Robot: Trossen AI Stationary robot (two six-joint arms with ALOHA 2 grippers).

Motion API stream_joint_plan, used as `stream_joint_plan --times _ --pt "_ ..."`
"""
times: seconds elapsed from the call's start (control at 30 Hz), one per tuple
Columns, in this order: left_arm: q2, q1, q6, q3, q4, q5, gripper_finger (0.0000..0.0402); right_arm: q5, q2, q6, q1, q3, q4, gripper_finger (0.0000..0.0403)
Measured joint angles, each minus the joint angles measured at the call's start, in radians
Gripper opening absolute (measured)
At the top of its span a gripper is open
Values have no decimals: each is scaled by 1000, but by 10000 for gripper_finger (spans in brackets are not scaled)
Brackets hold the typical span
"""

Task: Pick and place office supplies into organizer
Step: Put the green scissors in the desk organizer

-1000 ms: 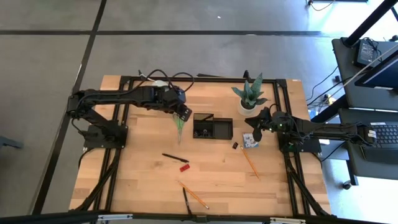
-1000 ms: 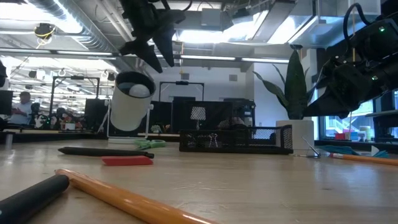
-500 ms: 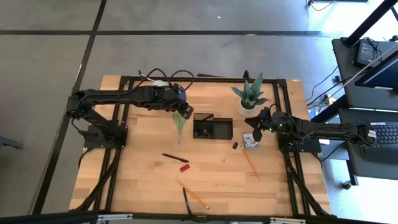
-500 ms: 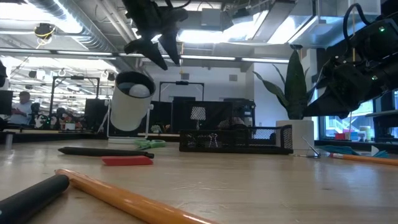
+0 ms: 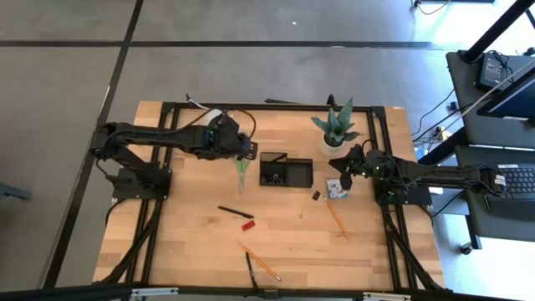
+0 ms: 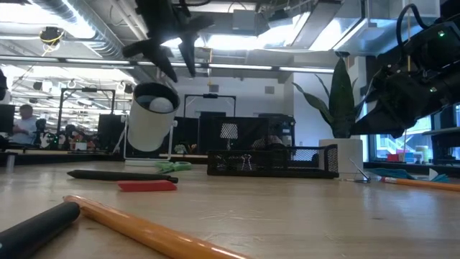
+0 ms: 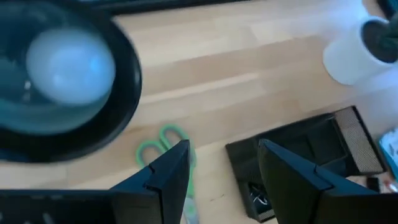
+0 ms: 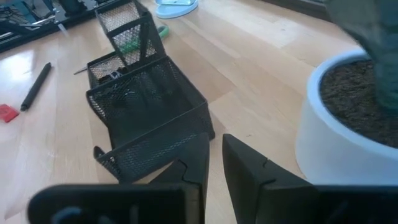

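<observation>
High view: the left gripper (image 5: pixel 244 149) hangs over the table near its far edge, just left of the mesh organizer (image 5: pixel 286 170), with the green-handled scissors (image 5: pixel 242 166) lying on the wood right below it. Its fingers are about half open and hold nothing. The right gripper (image 5: pixel 346 167) waits by the table's right edge, beside the white plant pot (image 5: pixel 331 144) and over the small blue pad (image 5: pixel 337 189). Toward the near edge lie a black pen (image 5: pixel 235 212), a small red block (image 5: pixel 248 225) and two orange pencils (image 5: pixel 260 262).

Low view: the left gripper (image 6: pixel 159 52) hovers high above the table, well clear of the scissors (image 6: pixel 172 166), which lie flat just left of the organizer (image 6: pixel 272 162).

Left wrist view: the two dark fingers (image 7: pixel 168 177) stand about half open, the scissors' green loops (image 7: pixel 163 142) showing beside one of them, the organizer (image 7: pixel 306 158) off to the side. To do this well, I judge the gripper should centre over the scissors, straddle them across their narrow width, descend straight, and close only once near the wood.

Right wrist view: the right gripper's fingers (image 8: pixel 247 171) stand narrow, almost together, gripping nothing, facing the organizer (image 8: pixel 146 115) and the pot (image 8: pixel 348 124).
</observation>
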Motion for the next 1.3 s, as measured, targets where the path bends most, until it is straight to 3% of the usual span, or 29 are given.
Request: stream_joint_plan --times 0.3,0.43,0.73,1.3 --pt "121 -32 -271 0 -42 25 182 -10 0 3 0 0 -3 51" --pt "163 -26 -401 0 -91 5 182 -68 0 4 0 0 -10 51" --pt "247 -17 -544 0 -94 -27 182 -164 0 4 0 0 -27 51" --pt "374 41 -826 0 -84 -22 182 -167 0 8 0 0 -25 51"
